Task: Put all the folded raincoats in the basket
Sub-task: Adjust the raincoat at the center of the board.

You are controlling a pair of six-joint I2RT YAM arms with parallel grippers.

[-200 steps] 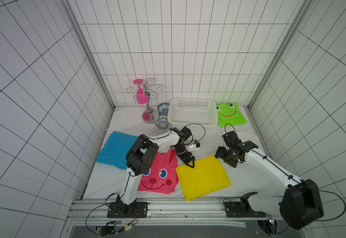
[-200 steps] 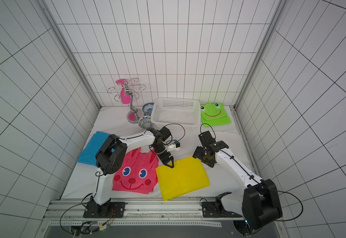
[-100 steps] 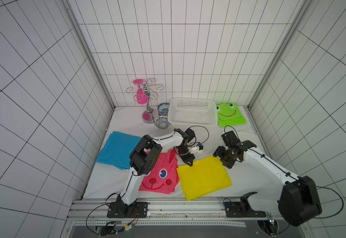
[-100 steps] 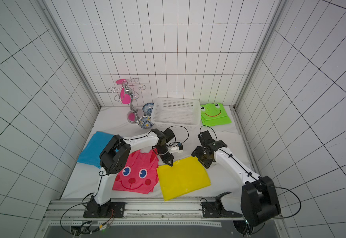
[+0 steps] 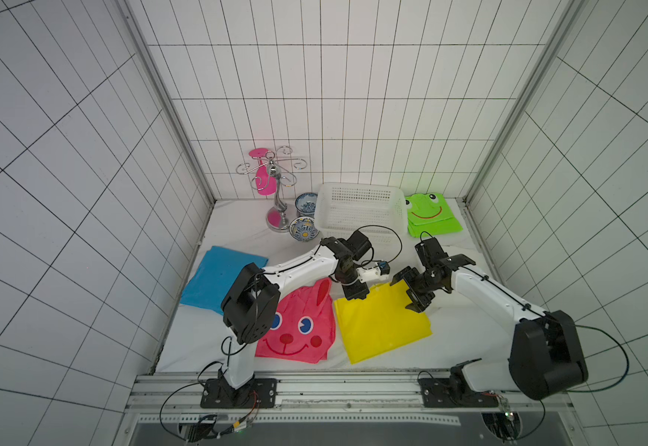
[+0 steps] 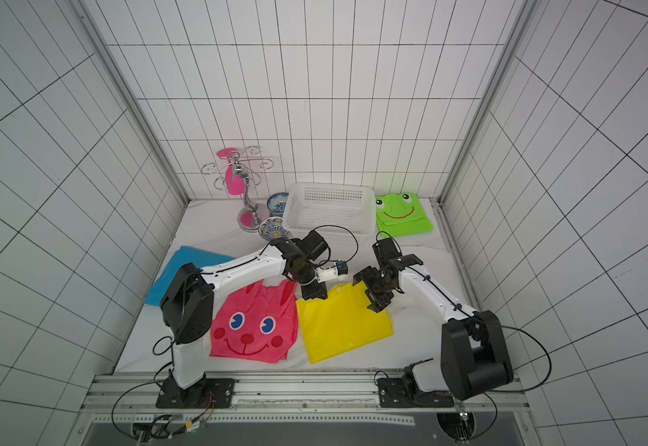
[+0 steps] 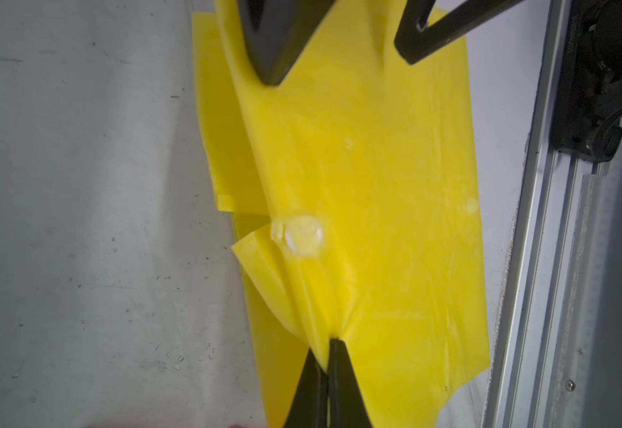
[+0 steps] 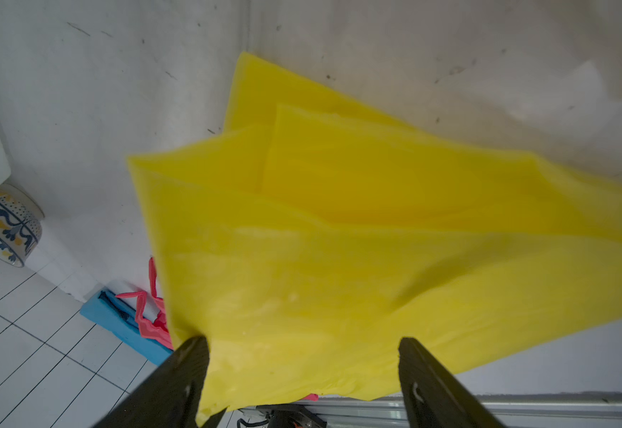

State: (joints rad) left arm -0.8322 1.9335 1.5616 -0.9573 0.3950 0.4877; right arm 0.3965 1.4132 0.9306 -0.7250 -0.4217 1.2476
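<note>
On the table (image 5: 245,237), the folded yellow raincoat (image 5: 380,328) is clamped at its far edge by the left pincer (image 7: 328,342); the right pincer (image 8: 302,339) is spread apart above it, with the basket (image 5: 357,199) set behind.

Light falls bright and even from above, with soft, faint shadows on the tabletop (image 5: 237,239). Both top views bow the wall tiles (image 5: 353,77) toward the edges. My right wrist view blurs the yellow raincoat (image 8: 339,259); my left wrist view is sharp
</note>
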